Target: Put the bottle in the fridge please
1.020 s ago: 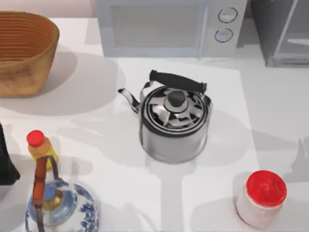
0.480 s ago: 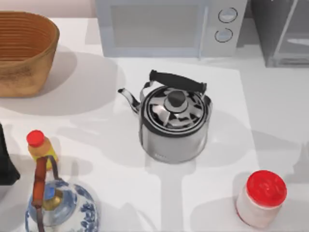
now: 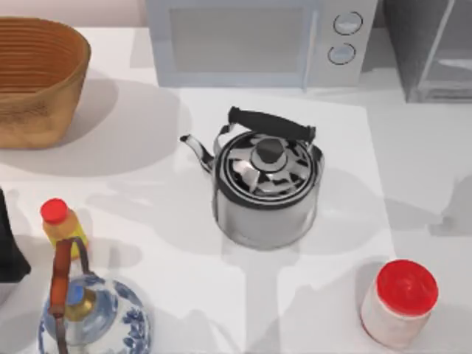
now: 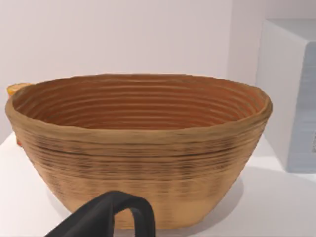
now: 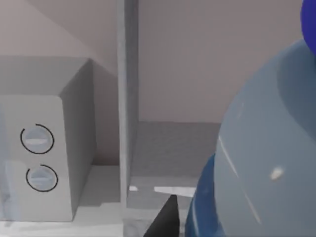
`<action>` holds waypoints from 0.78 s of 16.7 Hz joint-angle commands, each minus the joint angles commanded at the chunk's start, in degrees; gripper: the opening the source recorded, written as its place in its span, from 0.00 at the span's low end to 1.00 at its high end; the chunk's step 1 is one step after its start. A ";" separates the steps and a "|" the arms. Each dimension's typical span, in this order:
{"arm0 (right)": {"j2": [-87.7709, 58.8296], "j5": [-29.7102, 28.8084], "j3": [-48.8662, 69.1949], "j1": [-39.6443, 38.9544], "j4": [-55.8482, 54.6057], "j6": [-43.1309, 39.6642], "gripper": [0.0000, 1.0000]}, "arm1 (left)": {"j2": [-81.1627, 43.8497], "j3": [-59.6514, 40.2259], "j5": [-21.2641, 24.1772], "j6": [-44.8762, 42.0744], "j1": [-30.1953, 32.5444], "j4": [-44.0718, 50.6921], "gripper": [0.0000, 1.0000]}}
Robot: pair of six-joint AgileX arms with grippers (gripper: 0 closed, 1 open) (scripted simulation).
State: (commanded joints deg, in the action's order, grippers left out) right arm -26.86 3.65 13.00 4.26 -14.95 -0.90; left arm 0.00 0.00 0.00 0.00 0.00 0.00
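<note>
- Steel kettle (image 3: 267, 188) with a black handle upright at mid-table — landmark for the rest.
- Behind the kettle, against the back wall: light grey microwave (image 3: 254, 40), two round knobs on its right side.
- Right of the microwave, at the far right corner: dark grey fridge (image 3: 431, 48) with a pale framed glassy door; same fridge (image 5: 163, 163) close ahead in the right wrist view, door edge a pale upright bar, interior open behind it, microwave (image 5: 42, 153) beside it.
- Blue bottle (image 5: 256, 153) large and close at the edge of the right wrist view, in front of the fridge opening — probably held by the right gripper, though only one dark fingertip (image 5: 165, 219) visible, so grip and opening impossible to tell.
- Far left of the kettle: woven wicker basket (image 3: 37, 77), also straight ahead in the left wrist view (image 4: 138, 148).
- Left gripper parked facing that basket; one dark finger (image 4: 111, 217) at the frame bottom, opening impossible to tell.
- Front left of the kettle: yellow bottle with a red cap (image 3: 63, 225), and just in front of it a blue-and-white teapot (image 3: 96, 317).
- Front right of the kettle: white jar with a wide red lid (image 3: 398, 302).
</note>
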 joint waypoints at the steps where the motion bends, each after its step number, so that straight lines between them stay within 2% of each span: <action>1: -5.67 0.74 2.62 0.63 -2.98 -0.09 0.01 | 0.00 0.00 0.00 0.00 0.00 0.00 1.00; 13: -76.73 9.36 35.40 8.96 -40.32 -0.06 0.01 | 0.00 0.00 0.00 0.00 0.00 0.00 1.00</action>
State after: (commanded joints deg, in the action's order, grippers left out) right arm -103.58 13.01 48.40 13.21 -55.27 -0.96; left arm 0.00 0.00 0.00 0.00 0.00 0.00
